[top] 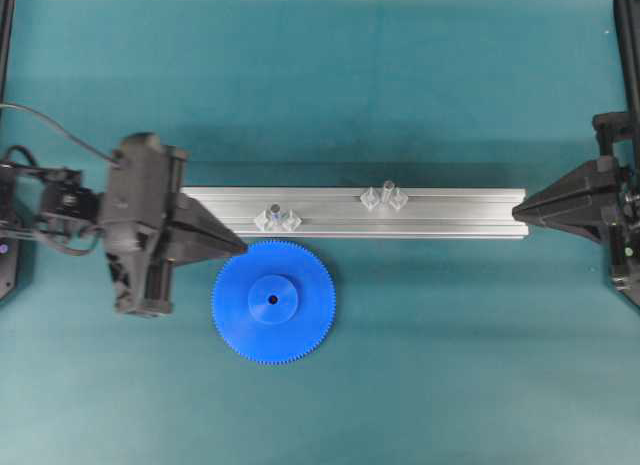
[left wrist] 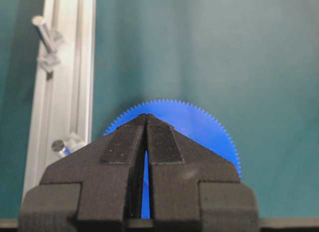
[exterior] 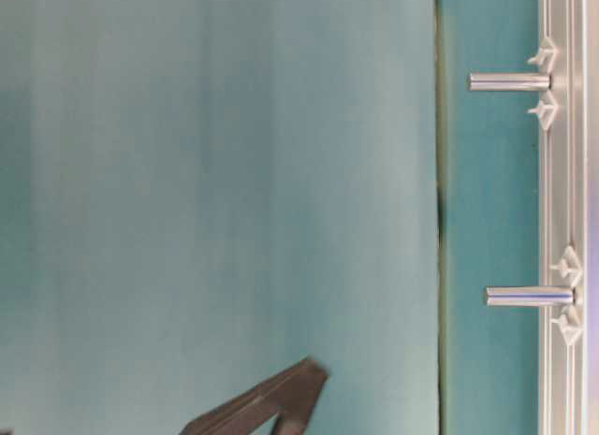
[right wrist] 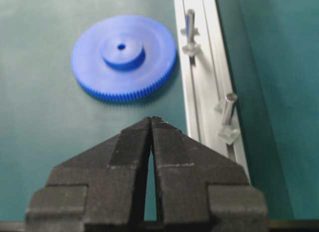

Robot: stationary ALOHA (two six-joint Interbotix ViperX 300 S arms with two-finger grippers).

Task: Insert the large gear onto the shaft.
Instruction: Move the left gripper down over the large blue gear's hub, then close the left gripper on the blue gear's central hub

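Blue and flat, the large gear lies on the teal table in the lower centre of the overhead view, its upper rim just below the aluminium rail. Two pins stand on the rail; the shaft is the one left of centre, just above the gear, and the second pin sits further right. The left gripper points its tip at the gear's upper-left rim, fingers together. The right gripper, also pressed together, sits at the rail's right end.

Table-level view, turned sideways: both pins jut leftward from the rail along the right edge, the upper pin and lower pin well apart; a dark finger tip shows at the bottom.

Left wrist view: the pads meet at their tips above the gear.

Right wrist view: the pads meet likewise, empty; the gear lies at upper left, beside the rail.
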